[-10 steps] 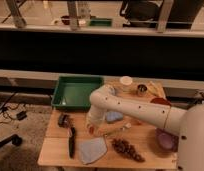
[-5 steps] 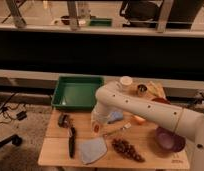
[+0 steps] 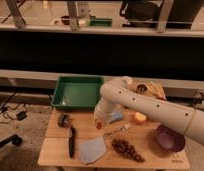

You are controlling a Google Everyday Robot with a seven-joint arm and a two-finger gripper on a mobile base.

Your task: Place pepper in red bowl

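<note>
Pepper (image 3: 99,125) shows only as a small orange-red spot low under the pincer (image 3: 99,121), above the middle of the wooden desk (image 3: 55,150); its slender shape cannot be made out, since the white arm (image 3: 145,106) and the pincer cover most of it. It is gripped between the tips and held clear of the desk. The pincer itself points down over the desk, just in front of the green tray (image 3: 77,92), and is clenched.

The arm reaches in from the right edge, sloping up to the left across the back of the desk. Just right of the pincer lies a pale blue object (image 3: 115,117), and further right a round yellow-orange fruit (image 3: 140,117). A purple bowl (image 3: 169,138) sits at the right end of the desk, partly under the arm. A red bowl cannot be picked out; the arm hides much of the back right part of the desk, where some brownish things (image 3: 154,90) lie.

Toward the front, a knife (image 3: 71,141) with a dark handle lies lengthwise at the left, a small dark object (image 3: 63,120) behind it. A grey-blue cloth (image 3: 92,150) lies at the front middle, and a bunch of dark grapes (image 3: 127,149) lies just right of it.
</note>
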